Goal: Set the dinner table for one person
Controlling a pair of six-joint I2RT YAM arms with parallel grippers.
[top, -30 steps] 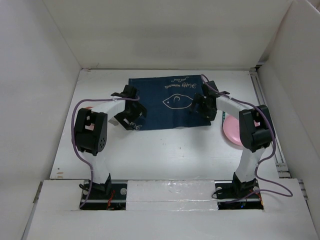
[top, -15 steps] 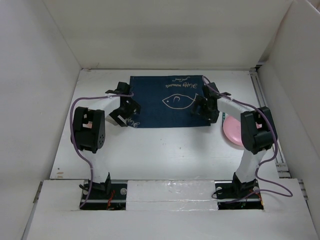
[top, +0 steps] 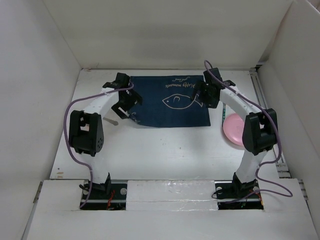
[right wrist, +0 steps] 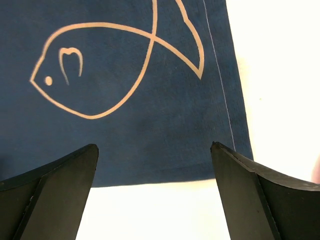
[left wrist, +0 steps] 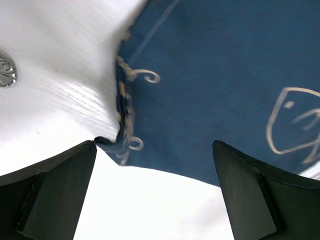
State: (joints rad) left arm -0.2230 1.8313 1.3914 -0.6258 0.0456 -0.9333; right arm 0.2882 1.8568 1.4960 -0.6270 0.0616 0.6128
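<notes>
While placemat (top: 170, 101) lies toward dinner table (top: 165, 150) far edge, left gripper (left wrist: 154, 143) hangs over its rumpled near-left corner, right gripper (right wrist: 154, 146) over near-right corner; both spread, empty.

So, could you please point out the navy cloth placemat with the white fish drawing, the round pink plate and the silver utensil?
Navy cloth placemat (top: 160, 116): top external view, plain cloth below the fish.
Round pink plate (top: 231, 129): top external view, its exposed face.
Silver utensil (left wrist: 5, 72): left wrist view, its embossed end.
</notes>
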